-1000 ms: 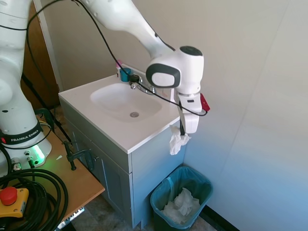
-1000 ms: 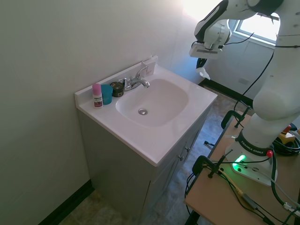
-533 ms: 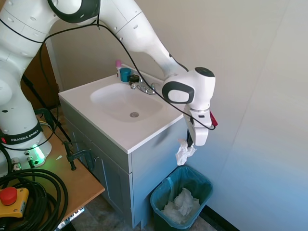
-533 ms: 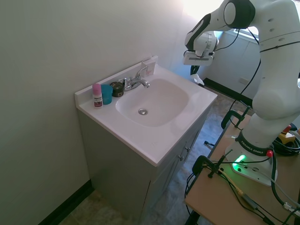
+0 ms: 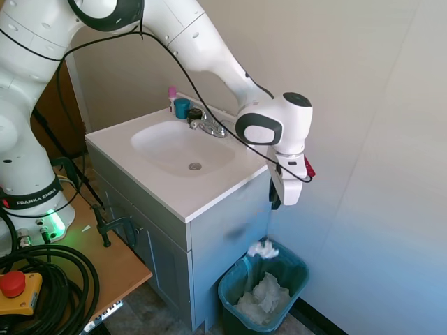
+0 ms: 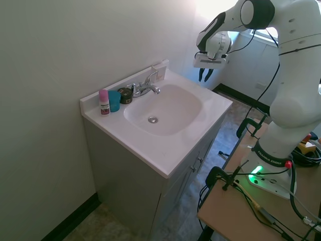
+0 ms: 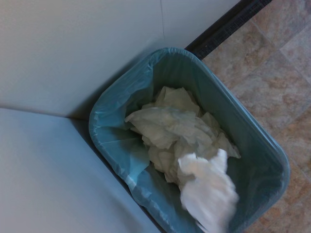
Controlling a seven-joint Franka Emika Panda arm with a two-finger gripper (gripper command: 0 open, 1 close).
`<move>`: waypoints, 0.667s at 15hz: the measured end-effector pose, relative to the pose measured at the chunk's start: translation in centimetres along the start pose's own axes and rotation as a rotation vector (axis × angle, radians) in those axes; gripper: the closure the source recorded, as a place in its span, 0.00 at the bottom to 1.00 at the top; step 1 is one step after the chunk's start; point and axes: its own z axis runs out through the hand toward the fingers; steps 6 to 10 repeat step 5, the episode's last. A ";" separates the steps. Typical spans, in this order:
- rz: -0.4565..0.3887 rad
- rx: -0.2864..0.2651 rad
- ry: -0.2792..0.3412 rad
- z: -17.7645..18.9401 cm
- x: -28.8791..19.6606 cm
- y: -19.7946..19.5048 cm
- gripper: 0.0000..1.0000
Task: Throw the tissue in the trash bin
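The tissue (image 5: 262, 248) is in the air, free of the gripper, just above the rim of the trash bin (image 5: 296, 266). In the wrist view the tissue (image 7: 209, 192) is blurred and lies over the bin's opening (image 7: 272, 145). A heap of white paper (image 5: 264, 296) fills the bin's bottom. The gripper (image 5: 274, 200) hangs above the bin, beside the sink cabinet (image 5: 223, 230); its fingers are spread apart and hold nothing.
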 end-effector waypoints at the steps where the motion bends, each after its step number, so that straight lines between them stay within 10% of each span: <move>1: -0.008 0.014 0.005 -0.9 -0.1 -0.2 0.00; 10: -0.065 0.089 0.041 -7.5 -3.7 0.5 0.00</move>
